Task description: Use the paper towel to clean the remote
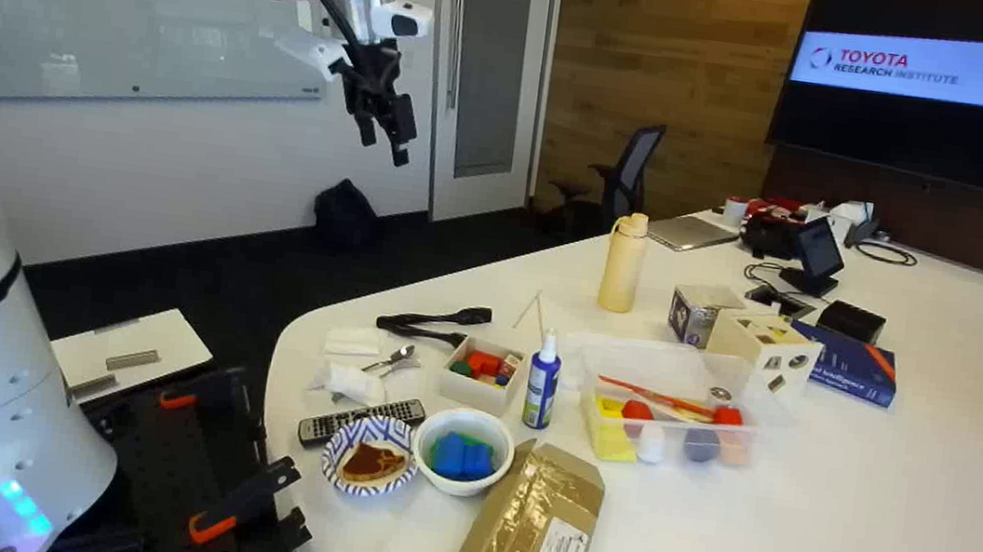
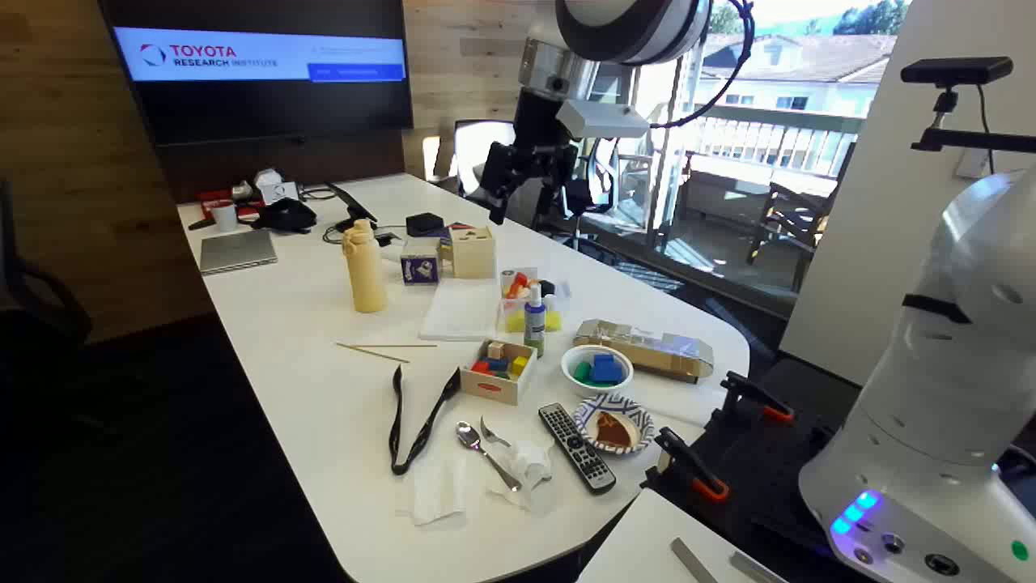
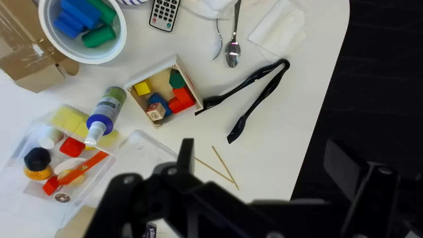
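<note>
White, crumpled and soft-looking, the small paper towel [image 2: 531, 461] lies on the white table [image 2: 283, 348], just beside the slim, black, bar-shaped remote [image 2: 576, 448]. Your gripper [image 2: 520, 212] hangs well above, its jaws parted wide, empty. Expect the paper towel to be light, limp and easily torn; pinch its bunched crest, minding the metal spoon [image 2: 467, 435] whose handle reaches it. It shows no clear long axis. The remote, probably stiff and liable to skid, lies buttons up, its long axis running from near the table's edge towards the round white bowl [image 1: 458, 488], red-and-teal-button end foremost.
</note>
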You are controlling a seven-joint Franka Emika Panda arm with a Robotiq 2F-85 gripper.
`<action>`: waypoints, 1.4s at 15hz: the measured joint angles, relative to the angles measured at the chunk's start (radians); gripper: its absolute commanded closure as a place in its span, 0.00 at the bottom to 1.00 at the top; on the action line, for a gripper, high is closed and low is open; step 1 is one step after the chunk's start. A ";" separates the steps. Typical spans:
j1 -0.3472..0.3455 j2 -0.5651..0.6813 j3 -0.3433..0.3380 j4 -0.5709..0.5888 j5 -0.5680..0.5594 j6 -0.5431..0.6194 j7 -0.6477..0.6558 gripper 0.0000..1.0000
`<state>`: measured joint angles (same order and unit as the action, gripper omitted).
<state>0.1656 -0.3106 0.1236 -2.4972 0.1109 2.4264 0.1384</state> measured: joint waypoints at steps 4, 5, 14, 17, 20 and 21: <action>0.001 0.018 0.014 0.000 -0.001 0.020 0.003 0.00; 0.002 0.039 0.029 0.000 -0.001 0.047 0.008 0.00; 0.021 0.266 0.110 0.009 -0.018 0.211 0.064 0.00; 0.052 0.409 0.127 0.008 -0.039 0.372 0.157 0.00; 0.109 0.544 0.092 0.024 -0.153 0.474 0.295 0.00; 0.136 0.584 0.067 0.034 -0.199 0.492 0.347 0.00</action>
<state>0.3016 0.2730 0.1906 -2.4632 -0.0881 2.9187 0.4858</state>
